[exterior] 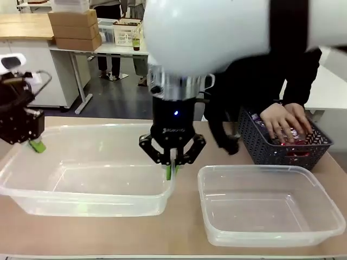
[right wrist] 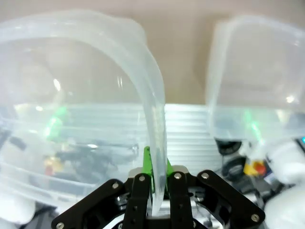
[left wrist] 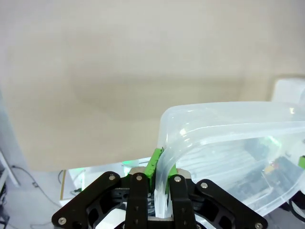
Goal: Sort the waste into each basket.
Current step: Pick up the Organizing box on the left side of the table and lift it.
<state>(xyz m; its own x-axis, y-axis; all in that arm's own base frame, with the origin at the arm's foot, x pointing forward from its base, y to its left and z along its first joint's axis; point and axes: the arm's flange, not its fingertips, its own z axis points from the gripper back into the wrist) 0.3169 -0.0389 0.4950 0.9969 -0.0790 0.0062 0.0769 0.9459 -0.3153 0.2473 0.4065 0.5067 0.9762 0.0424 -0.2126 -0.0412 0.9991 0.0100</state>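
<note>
One clear basket stands on the table, and I hold a larger one up above it. My left gripper [exterior: 37, 145] is shut on the left rim of the larger basket [exterior: 81, 201]. My right gripper [exterior: 172, 169] reaches across the middle and is shut on that basket's right rim. In the left wrist view the green pads of my left gripper [left wrist: 161, 168] pinch the rolled rim [left wrist: 224, 117] near a corner. In the right wrist view my right gripper [right wrist: 156, 177] pinches the rim [right wrist: 143, 62], and the smaller basket [right wrist: 257, 71] lies beyond. Nothing lies in the smaller basket [exterior: 271, 237] at the right. Red cans [exterior: 291, 138] lie in a dark basket.
The dark grey lattice basket [exterior: 260, 146] stands at the back right, with a person's hands [exterior: 282, 122] inside it on the cans. The person in black stands at the far side. My right arm's white body [exterior: 217, 32] covers the upper middle of the front view.
</note>
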